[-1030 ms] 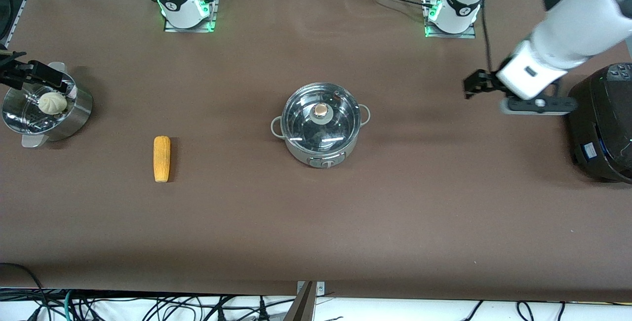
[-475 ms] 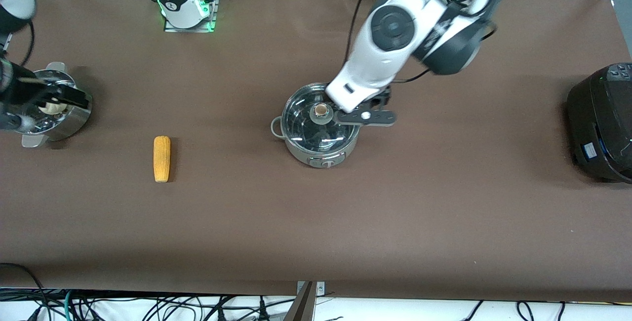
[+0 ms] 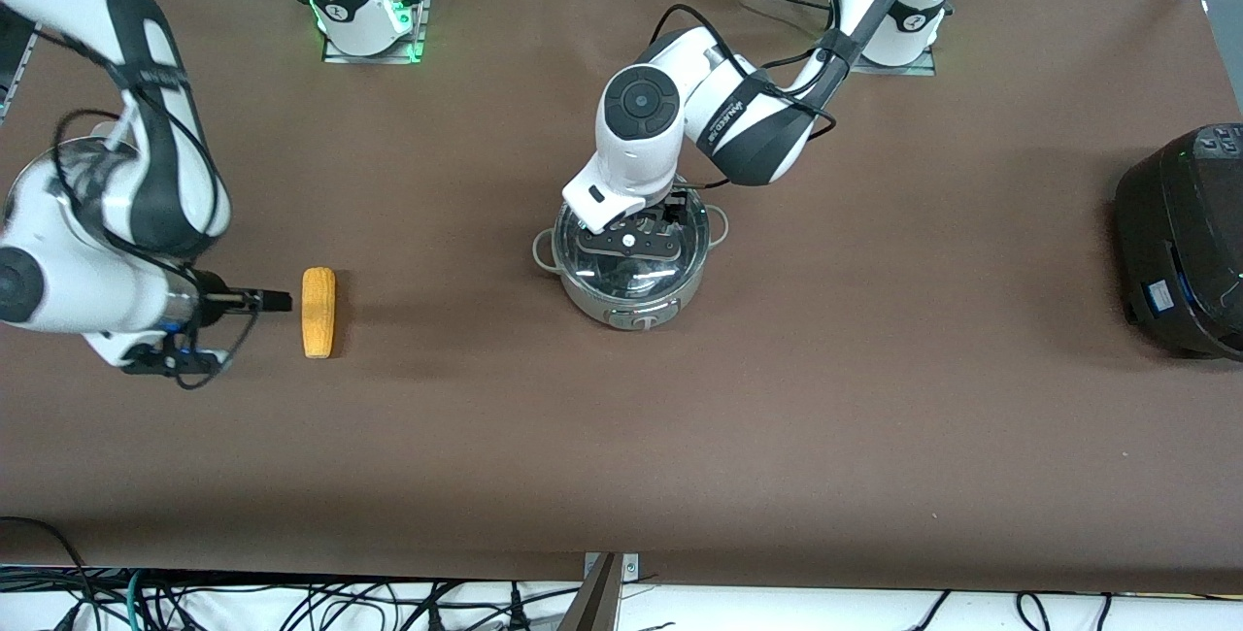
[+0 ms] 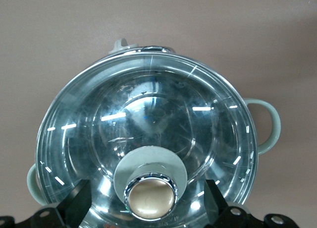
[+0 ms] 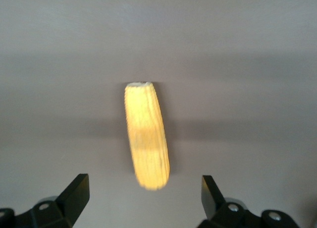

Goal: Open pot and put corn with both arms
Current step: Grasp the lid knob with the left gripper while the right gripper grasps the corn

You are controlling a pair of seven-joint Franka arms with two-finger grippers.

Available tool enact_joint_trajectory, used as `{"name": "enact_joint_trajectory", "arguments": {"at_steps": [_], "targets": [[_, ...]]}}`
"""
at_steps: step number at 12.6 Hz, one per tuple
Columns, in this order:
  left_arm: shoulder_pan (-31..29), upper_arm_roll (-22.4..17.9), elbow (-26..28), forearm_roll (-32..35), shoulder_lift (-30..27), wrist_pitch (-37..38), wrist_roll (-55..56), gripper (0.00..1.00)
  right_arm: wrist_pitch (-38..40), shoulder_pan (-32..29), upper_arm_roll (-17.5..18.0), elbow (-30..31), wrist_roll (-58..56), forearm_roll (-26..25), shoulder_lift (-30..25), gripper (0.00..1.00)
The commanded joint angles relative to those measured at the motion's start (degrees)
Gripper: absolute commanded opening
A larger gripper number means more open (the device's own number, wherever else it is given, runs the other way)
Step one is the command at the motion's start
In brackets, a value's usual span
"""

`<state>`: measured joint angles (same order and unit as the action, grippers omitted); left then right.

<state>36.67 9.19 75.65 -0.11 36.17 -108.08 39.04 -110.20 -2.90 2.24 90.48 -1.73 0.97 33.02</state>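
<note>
The left gripper [image 3: 649, 223] hangs spread wide over the pot [image 3: 629, 257], its fingers [image 4: 79, 203] either side of the lid's knob [image 4: 150, 197] without touching. The right gripper [image 3: 277, 301] is splayed open in the air, still short of the corn [image 3: 318, 312], which lies on the table [image 3: 777, 437].

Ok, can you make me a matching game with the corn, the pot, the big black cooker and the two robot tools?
Things:
1. corn
2. pot
3. black cooker
4. left tool
5. right tool

Clues:
a. open, over the lid's knob
b. at the left arm's end of the table
c. yellow, lying flat on the table
d. shiny, glass lid on
e. open, still short of the corn

Pairs: 1-c, 2-d, 3-b, 4-a, 5-e
</note>
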Motion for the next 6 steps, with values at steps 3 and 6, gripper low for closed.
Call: {"name": "enact_joint_trajectory", "arguments": {"at_steps": [3,6], "targets": [[1.30,-0.40,-1.74,1.52,1.97,1.29,-0.55,1.00,-10.36,-0.26,0.84,5.21,-0.38,1.05,3.01,1.00],[2.27,-0.40,-1.39,1.52,2.85,1.12,-0.46,0.42,-14.51,-0.26,1.27,7.25,-0.38,1.14,4.15,1.00]]}}
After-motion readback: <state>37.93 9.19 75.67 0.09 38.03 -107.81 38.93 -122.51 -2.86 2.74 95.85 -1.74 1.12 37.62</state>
